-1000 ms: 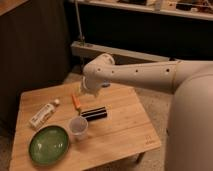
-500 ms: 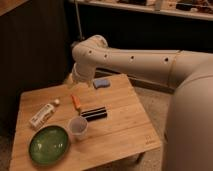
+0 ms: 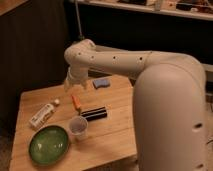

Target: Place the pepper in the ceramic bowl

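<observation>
Currently at approach step; pepper (image 3: 76, 102) not yet grasped, lying on tabletop (image 3: 110, 137) beside black bar (image 3: 95, 113). Gripper (image 3: 69, 86) hovering just above pepper; partly open. Next: descend, grip pepper, carry to ceramic bowl (image 3: 48, 145) at front left. Bowl empty; small cup (image 3: 78, 126) apparently empty.
</observation>
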Motion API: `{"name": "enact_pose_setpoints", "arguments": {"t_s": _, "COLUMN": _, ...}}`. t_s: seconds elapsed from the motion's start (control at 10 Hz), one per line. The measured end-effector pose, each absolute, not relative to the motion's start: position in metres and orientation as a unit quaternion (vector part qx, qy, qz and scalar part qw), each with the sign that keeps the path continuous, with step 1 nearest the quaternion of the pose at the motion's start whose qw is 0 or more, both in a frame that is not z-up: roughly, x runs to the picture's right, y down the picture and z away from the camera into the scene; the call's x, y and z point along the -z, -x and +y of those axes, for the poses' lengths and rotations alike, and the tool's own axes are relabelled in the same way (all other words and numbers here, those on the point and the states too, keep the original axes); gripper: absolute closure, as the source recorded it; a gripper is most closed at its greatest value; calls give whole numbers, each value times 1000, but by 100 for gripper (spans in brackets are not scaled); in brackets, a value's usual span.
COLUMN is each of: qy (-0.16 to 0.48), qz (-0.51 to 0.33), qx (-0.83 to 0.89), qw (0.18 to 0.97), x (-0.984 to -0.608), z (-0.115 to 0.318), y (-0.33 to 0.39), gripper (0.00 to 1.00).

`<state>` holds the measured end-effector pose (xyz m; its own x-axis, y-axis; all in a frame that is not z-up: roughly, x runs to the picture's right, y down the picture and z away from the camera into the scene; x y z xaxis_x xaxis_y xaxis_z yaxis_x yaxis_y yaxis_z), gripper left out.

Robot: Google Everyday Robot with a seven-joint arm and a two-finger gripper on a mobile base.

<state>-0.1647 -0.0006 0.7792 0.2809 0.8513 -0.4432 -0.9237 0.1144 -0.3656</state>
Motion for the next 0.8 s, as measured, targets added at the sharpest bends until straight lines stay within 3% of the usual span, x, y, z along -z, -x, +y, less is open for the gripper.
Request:
{"name": "enact_pose_setpoints", "arguments": {"t_s": 0.3, "qy": 312, "qz": 93, "qx": -583, "qw": 744, "x": -823, "z": 28, "y": 192, "gripper": 35}}
{"name": "enact_pose_setpoints", "arguments": {"t_s": 0.8, "qy": 318, "qz": 133, "qx": -572, "qw": 744, "x": -852, "z": 32, "y": 211, "gripper": 35}}
